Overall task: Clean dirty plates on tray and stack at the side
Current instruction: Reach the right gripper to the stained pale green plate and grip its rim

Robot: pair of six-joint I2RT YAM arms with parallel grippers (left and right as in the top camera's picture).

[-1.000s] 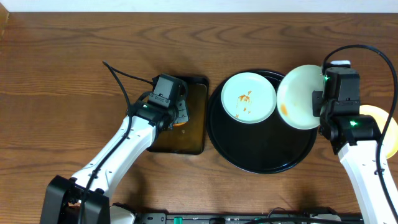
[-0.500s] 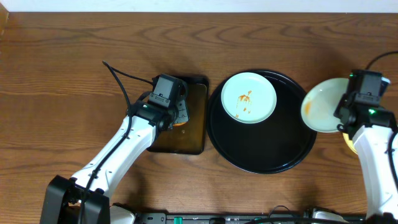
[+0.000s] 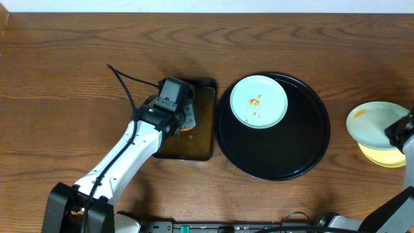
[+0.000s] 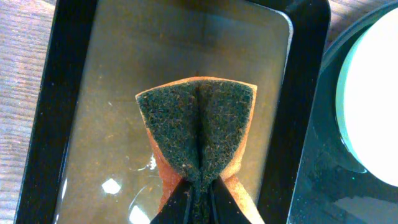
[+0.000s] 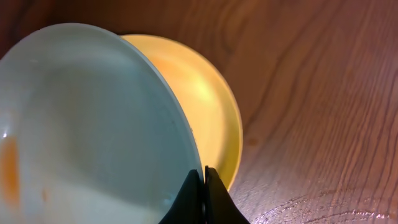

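A mint-white plate (image 3: 259, 101) with orange smears lies at the upper left of the round black tray (image 3: 304, 155). My right gripper (image 5: 203, 177) is shut on the rim of a second mint-white plate (image 3: 375, 123), which carries an orange smear and hangs over the cream-yellow plate (image 3: 383, 155) on the table at the far right; both also show in the right wrist view, mint-white (image 5: 87, 124) and cream-yellow (image 5: 208, 106). My left gripper (image 4: 199, 186) is shut on a folded green and orange sponge (image 4: 199, 127) over the rectangular dish.
The rectangular black dish (image 3: 208, 123) holds brownish liquid and sits left of the tray. A black cable (image 3: 126, 81) runs from the left arm across the table. The tray's rim also shows at the right in the left wrist view (image 4: 311, 180).
My right gripper has carried the mint-white plate from above the tray's right rim out to the right, over the cream-yellow plate. The left arm has not moved.
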